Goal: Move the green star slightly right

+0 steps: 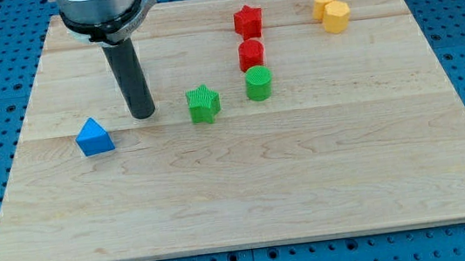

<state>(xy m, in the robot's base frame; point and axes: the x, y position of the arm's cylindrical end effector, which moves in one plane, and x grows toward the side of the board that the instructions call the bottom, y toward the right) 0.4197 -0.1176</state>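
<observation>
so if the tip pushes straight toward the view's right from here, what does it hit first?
Most likely the green star: my tip sits just to its left, roughly level, with a small gap. The green cylinder lies further right, slightly higher in view. Depth is uncertain.

Rod tip set down left of the green star (203, 104) on the wooden bench (248, 190)

My tip (144, 114) is seen between the blue triangular block (94, 137) and the green star — about midway, apart from both. A green cylinder (259, 83), a red cylinder (251, 55) and a red star (247, 22) are lined up front to back; two yellow blocks (331, 10) — touching — are placed at the top right.
</observation>
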